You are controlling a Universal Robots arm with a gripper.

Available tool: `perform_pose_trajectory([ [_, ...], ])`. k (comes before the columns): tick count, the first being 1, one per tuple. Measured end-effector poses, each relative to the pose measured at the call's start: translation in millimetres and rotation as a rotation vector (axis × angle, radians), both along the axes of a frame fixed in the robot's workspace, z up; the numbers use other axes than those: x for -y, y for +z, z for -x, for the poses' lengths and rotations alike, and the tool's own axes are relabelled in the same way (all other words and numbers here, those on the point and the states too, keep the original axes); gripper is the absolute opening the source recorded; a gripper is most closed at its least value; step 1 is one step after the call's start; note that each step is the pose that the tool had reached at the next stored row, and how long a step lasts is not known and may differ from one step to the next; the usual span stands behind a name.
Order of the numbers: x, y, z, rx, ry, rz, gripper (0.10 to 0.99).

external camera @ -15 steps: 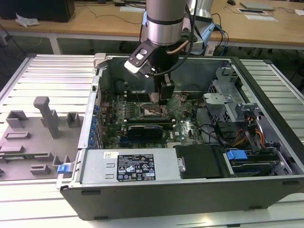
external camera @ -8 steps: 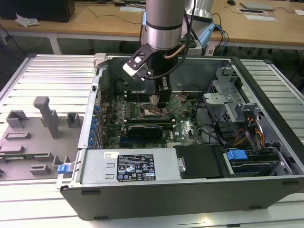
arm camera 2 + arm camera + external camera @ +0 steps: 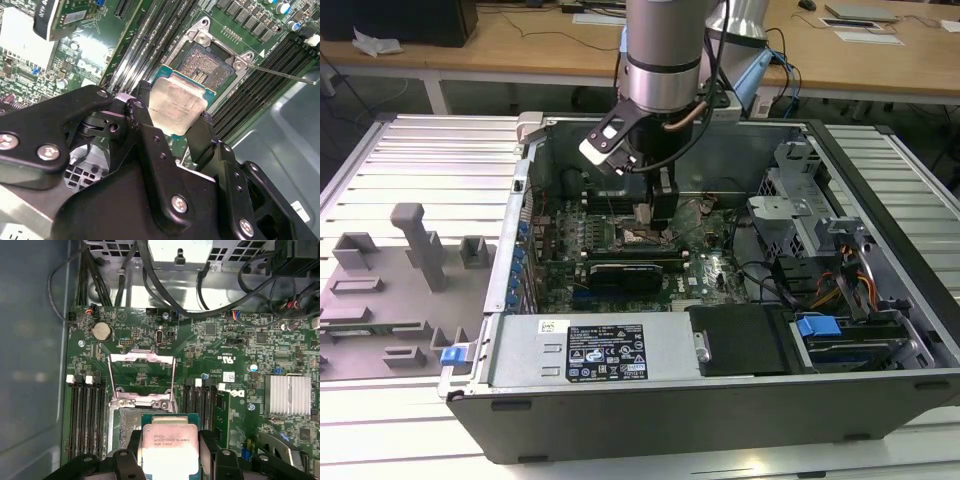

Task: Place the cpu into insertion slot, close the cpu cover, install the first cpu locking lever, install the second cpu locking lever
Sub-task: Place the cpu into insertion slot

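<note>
My gripper [image 3: 174, 109] is shut on the cpu [image 3: 177, 105], a flat square chip with a dull silver top and a green edge. One black finger presses on each of two opposite sides. The chip hangs just above the green board, overlapping one edge of the insertion slot [image 3: 204, 65], whose pale contact field is bare. In the first wrist view the cpu [image 3: 170, 447] sits between the fingers [image 3: 207, 445], with the insertion slot [image 3: 127, 421] partly beneath it. The cpu cover [image 3: 142, 358] is flipped open beyond the slot. In the exterior view the gripper [image 3: 650, 215] reaches down into the open computer case over the slot [image 3: 642, 238].
Long black memory slots [image 3: 87, 415] flank the socket on both sides. A thin metal lever rod [image 3: 282, 74] sticks out beside it. A finned heatsink [image 3: 287, 394], a coin battery [image 3: 102, 331] and cables [image 3: 150, 280] lie nearby. Outside the case, grey fixtures [image 3: 415, 245] stand at the exterior view's left.
</note>
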State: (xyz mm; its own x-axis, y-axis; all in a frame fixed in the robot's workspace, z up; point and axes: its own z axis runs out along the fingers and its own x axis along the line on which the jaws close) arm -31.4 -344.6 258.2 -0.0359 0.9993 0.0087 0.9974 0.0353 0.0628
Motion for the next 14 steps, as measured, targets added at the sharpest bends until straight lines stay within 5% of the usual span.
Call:
perform_pose_trajectory([
  [14,-12.4,-23.1,2.1,-0.0001,-0.003,0.000,0.541],
])
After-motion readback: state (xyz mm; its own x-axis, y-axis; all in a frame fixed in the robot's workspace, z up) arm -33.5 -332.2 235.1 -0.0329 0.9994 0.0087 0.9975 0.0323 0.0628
